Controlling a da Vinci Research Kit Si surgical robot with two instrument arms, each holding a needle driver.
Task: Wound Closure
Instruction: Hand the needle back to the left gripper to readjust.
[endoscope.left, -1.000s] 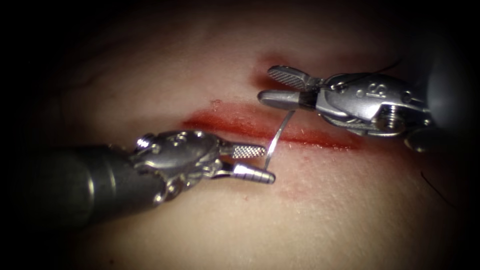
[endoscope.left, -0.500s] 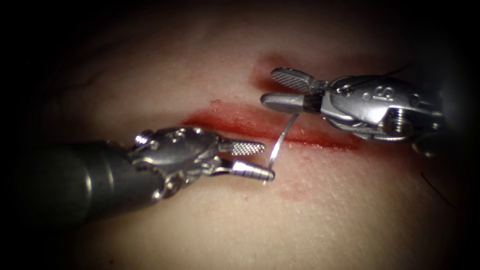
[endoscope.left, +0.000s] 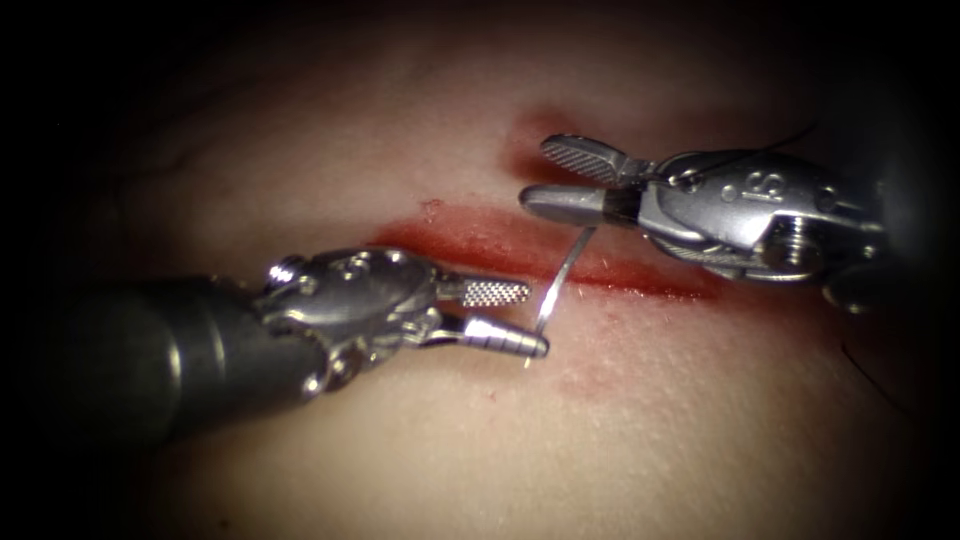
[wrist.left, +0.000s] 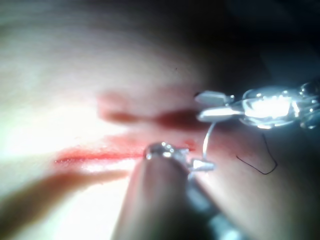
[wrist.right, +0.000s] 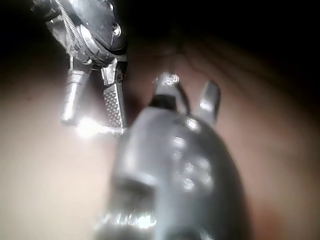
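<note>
Two grippers: both over the pale pink pork tissue (endoscope.left: 640, 440), one on each side of the red cut (endoscope.left: 540, 250).
Left gripper (endoscope.left: 510, 320): steel jaws spread, holding nothing; lower jaw tip touches or sits just beside the needle's lower end.
Right gripper (endoscope.left: 560, 180): steel jaws spread, carrying the needle; lower jaw at the needle's upper end.
Needle: thin curved silver needle (endoscope.left: 560, 275) stands across the cut between the two grippers, lower end at the tissue on the near edge; whether it is in the tissue, cannot tell.
Thread: thin dark thread (wrist.left: 260, 165) lies on the tissue right of the cut.
Fluid: red fluid (endoscope.left: 530, 150) stains the tissue by the right gripper.
</note>
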